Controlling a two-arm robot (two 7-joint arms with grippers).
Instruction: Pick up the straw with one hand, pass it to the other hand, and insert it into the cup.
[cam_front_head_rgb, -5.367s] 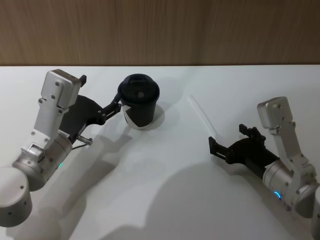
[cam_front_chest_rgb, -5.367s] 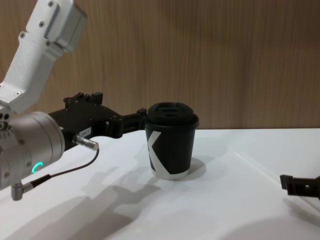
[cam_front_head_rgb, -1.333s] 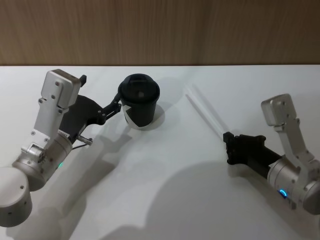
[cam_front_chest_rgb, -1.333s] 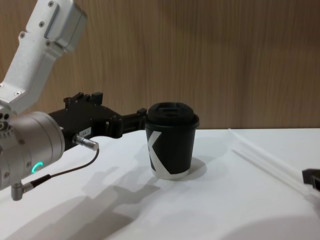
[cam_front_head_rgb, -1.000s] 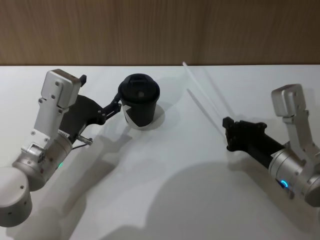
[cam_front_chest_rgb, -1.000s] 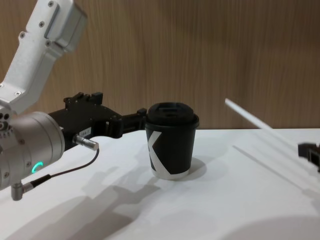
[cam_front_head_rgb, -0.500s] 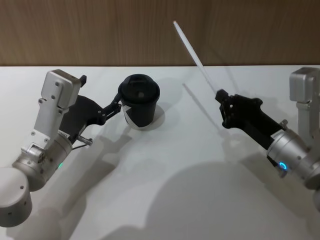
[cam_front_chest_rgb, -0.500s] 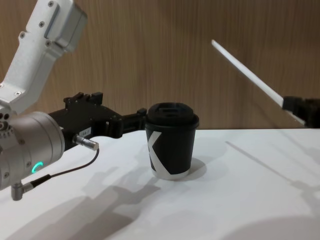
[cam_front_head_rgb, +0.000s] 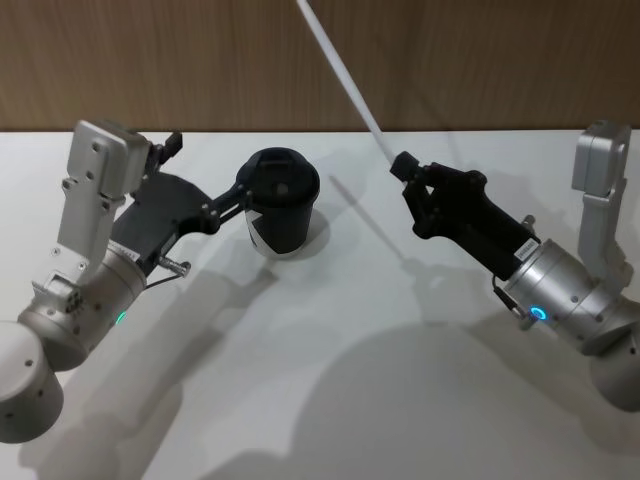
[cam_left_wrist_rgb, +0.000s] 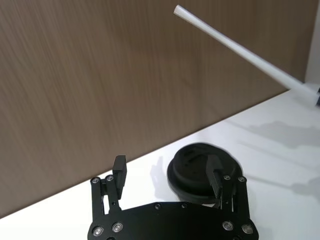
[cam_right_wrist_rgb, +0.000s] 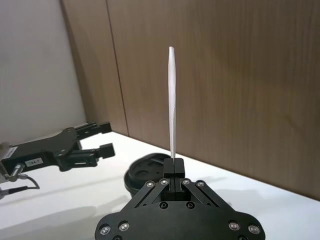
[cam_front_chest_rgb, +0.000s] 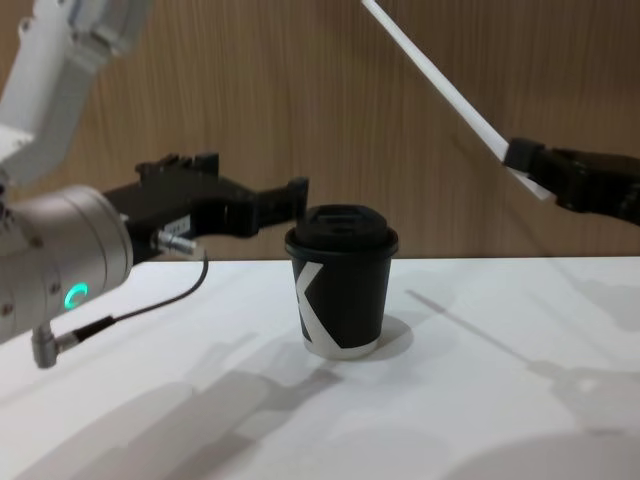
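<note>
The black cup (cam_front_head_rgb: 280, 205) with its domed lid stands upright on the white table (cam_front_head_rgb: 330, 380). My right gripper (cam_front_head_rgb: 405, 168) is shut on the lower end of the white straw (cam_front_head_rgb: 346, 80). It holds the straw in the air to the right of the cup, slanting up and away toward the wooden wall. The right wrist view shows the straw (cam_right_wrist_rgb: 172, 100) rising straight out of the shut gripper (cam_right_wrist_rgb: 172, 165). My left gripper (cam_front_head_rgb: 205, 168) hovers open at lid height on the cup's left. In its wrist view the lid (cam_left_wrist_rgb: 197, 167) lies behind the right finger.
A wooden wall (cam_front_chest_rgb: 250, 100) closes off the back of the table. A thin black cable (cam_front_chest_rgb: 150, 300) hangs below my left wrist. The table's front and middle are bare white surface with only arm shadows.
My right gripper has lifted the straw higher and carried it left, closer to the cup. My left gripper has risen slightly from lid height to around the lid's top.
</note>
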